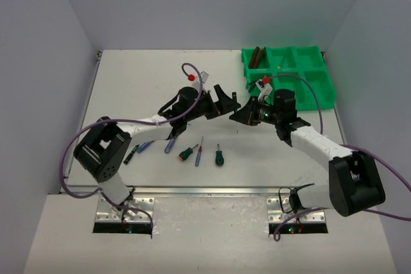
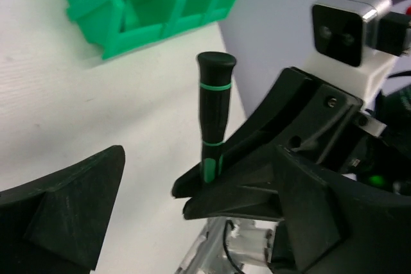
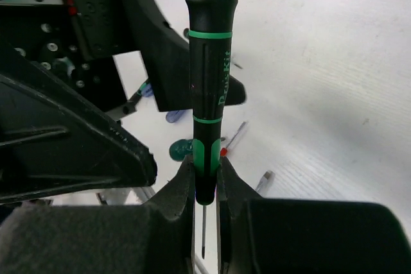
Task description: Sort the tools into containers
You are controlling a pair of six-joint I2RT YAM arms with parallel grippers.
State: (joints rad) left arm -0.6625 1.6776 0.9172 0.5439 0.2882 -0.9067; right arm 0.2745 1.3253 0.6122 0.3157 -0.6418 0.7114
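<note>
My right gripper (image 3: 207, 181) is shut on a black screwdriver with green bands (image 3: 209, 94), held upright above the table. My left gripper (image 2: 154, 184) is open, its jaws wide apart on either side of that screwdriver (image 2: 214, 107). Both grippers meet over the table's middle, left (image 1: 222, 104) and right (image 1: 244, 115). The green tray (image 1: 321, 91) stands at the far right, with dark pliers (image 1: 257, 56) in its far-left compartment. It also shows in the left wrist view (image 2: 160, 11).
Several tools lie in a row near the front: a black screwdriver (image 1: 131, 154), two blue-handled ones (image 1: 144, 147) (image 1: 170, 144), a green-handled one (image 1: 186, 153), a thin red-collared one (image 1: 200, 152), and a green stubby one (image 1: 219, 156). Cables loop over both arms.
</note>
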